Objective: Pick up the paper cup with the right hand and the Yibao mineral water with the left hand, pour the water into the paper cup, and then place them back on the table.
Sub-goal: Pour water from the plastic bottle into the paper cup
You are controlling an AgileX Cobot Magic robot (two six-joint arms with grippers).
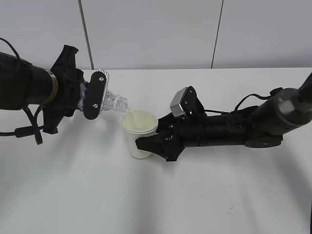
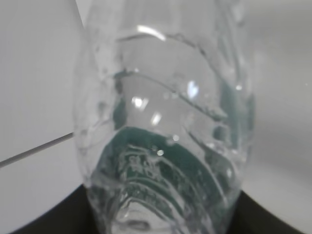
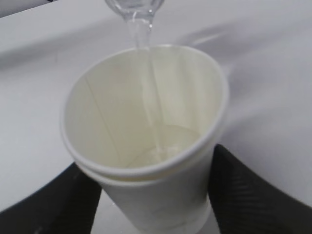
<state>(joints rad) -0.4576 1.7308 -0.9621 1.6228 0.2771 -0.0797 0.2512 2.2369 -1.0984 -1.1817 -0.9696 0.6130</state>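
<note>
While the left hand [image 1: 92, 100] grips the tilted Yibao mineral water [image 1: 116, 103] and the right hand [image 1: 153, 144] clasps the paper cup [image 1: 140, 134], any drift could send the stream past the rim onto the desk [image 1: 156, 195].

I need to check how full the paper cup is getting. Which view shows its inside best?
The right wrist view: it looks into the paper cup, showing water pooling at the bottom. The exterior view shows its side, rim and only part of its inside; the left wrist view misses it.

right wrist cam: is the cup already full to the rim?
No. The paper cup holds only a shallow pool at its bottom, with a thin stream of water falling in from the bottle above.
</note>
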